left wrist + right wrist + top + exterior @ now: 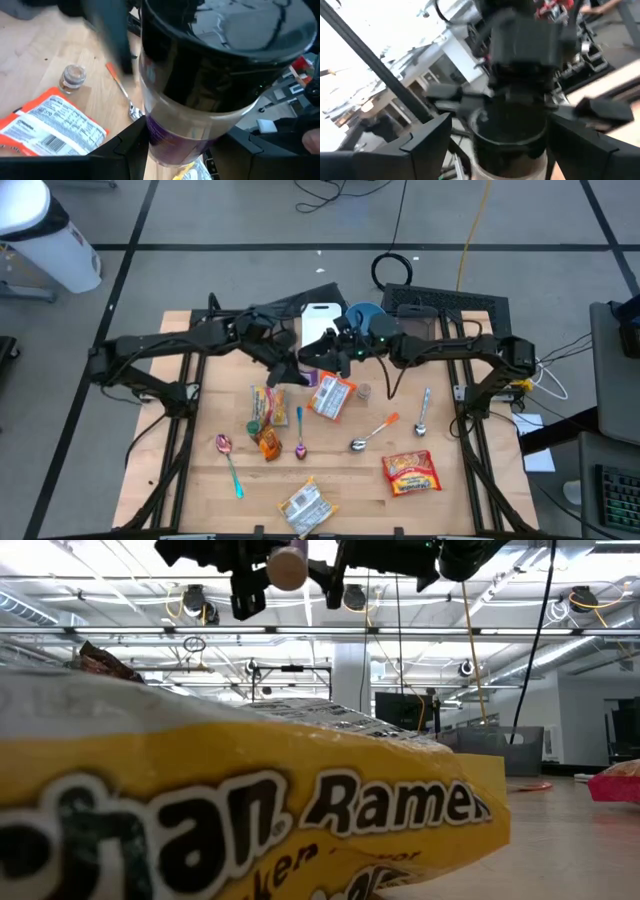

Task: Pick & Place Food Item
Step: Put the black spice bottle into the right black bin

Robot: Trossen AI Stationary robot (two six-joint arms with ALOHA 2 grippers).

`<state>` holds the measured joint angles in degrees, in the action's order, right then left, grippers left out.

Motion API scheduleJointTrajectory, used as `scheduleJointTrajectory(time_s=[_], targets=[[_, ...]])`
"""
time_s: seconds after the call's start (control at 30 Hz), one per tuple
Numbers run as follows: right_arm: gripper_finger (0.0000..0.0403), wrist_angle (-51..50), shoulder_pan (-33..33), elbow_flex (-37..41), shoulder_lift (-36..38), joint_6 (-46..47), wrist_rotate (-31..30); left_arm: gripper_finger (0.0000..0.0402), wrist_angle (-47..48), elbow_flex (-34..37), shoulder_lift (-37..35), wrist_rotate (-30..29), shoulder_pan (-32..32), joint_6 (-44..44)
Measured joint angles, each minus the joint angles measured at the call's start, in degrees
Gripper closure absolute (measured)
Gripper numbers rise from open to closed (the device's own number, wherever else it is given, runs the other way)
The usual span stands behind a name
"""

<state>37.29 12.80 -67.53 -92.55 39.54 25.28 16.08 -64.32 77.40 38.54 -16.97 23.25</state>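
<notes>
A clear jar (200, 100) with a black lid and a purple label hangs high over the middle of the table's far half. My left gripper (185, 150) is shut on it. In the low view the jar's pale bottom (287, 568) shows at the top of the picture. My right gripper (497, 145) comes from the table's right and is open. Its two fingers stand on either side of the jar's black lid (510, 135). In the high view the left gripper (300, 367) and the right gripper (340, 356) meet at the jar. My left gripper pinches the jar's clear lower body (165, 135), at the purple label below the lid, between its two fingers. The fingers come from the table's left, slanting slightly down, and lie across the jar. The jar is roughly upright, lid up, lifted clear of the table.
On the table lie an orange packet (332, 395), a red packet (411, 473), a silver packet (305, 508), a small spice jar (363, 391) and several spoons. A white board (320, 315) and a blue bowl (364, 314) sit at the far edge. A yellow ramen packet (250, 810) fills the low view.
</notes>
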Motion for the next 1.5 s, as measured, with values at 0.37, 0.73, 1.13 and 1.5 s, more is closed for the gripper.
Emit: scheduleJointTrajectory(time_s=[0.37, 0.73, 1.13, 1.5], targets=[[0.0104, 0.36, 0.37, 0.04, 0.05, -0.13, 1.82, 0.0215, 0.33, -2.75, 2.17, -0.02, 0.0, 0.43], [0.0104, 1.14, 0.35, 0.04, 0.04, 0.28, 1.48, 0.0215, 1.41, -2.75, 2.15, -0.7, 0.22, -0.35], [0.0114, 0.6, 0.32, 0.04, 0.04, 0.32, 0.26, 0.0215, 1.73, -2.75, 2.15, -1.16, 0.2, -1.19], [0.0142, -0.14, 0.32, 0.04, 0.04, 0.3, 0.29, 0.0215, 1.67, -2.75, 2.15, -1.2, 0.2, -1.98]])
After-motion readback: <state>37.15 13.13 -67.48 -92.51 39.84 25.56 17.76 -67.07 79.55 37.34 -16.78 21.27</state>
